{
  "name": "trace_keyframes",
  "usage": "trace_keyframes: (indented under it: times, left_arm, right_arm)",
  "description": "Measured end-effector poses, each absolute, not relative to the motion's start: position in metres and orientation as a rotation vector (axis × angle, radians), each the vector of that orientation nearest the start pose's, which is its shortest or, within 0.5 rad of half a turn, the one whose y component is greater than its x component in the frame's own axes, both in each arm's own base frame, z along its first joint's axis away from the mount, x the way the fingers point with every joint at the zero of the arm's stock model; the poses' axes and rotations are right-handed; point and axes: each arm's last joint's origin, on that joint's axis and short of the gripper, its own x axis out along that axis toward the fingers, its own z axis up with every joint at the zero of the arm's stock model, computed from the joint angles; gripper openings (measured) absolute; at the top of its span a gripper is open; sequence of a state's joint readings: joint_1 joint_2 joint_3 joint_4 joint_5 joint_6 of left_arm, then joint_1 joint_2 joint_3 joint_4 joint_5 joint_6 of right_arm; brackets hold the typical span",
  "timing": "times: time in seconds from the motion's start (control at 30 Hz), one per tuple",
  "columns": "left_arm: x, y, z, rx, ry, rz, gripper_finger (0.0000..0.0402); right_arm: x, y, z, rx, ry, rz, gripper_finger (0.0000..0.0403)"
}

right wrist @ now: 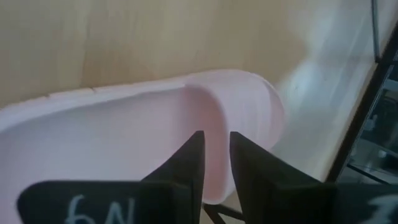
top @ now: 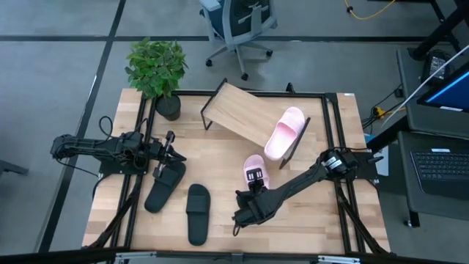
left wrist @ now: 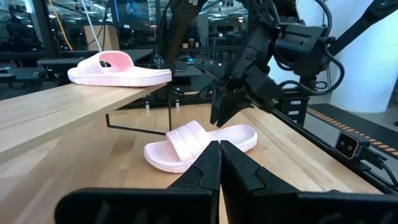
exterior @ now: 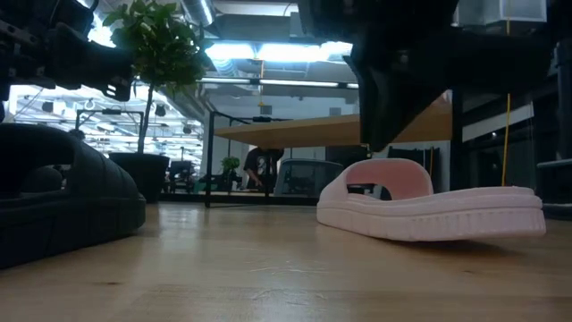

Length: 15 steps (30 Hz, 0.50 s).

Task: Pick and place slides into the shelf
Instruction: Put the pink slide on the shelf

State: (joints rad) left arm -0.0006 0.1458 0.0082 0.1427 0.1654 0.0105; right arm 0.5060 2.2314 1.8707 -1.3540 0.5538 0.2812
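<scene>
One pink slide (top: 284,133) is seen resting on the shelf (top: 238,111), near the shelf's right end, toe pointing toward the table's back. The second pink slide (top: 255,170) lies flat on the table (top: 322,220) just in front of the shelf, below the first. In the low view this slide (exterior: 429,206) is shown sole down on the wood, with the shelf board (exterior: 295,131) behind it. Two black slides are found on the left half of the table: one (top: 164,185) tilted, the other (top: 198,213) just beside it and nearer the front edge.

The right gripper (top: 256,177) is positioned directly over the pink slide on the table; in the right wrist view its fingers (right wrist: 189,155) are seen slightly apart, above the slide's strap (right wrist: 242,118), and nothing is clamped between them. The left gripper (left wrist: 219,163) is held with its fingers pressed together and empty, above the table's left side, close to the tilted black slide.

A potted plant (top: 157,70) stands at the table's back-left corner. An office chair (top: 238,26) is visible on the floor beyond the table.
</scene>
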Motion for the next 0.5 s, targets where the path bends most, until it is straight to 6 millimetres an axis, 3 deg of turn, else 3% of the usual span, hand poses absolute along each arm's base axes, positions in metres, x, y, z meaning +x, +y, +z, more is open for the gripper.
trace_keyframes:
  times: [0.5]
  left_arm:
    - [0.106, -0.0048, 0.1682, 0.011, -0.006, -0.166, 0.0]
  right_arm:
    - [0.3774, 0.1803, 0.1795, -0.677, 1.431, -0.244, 0.006]
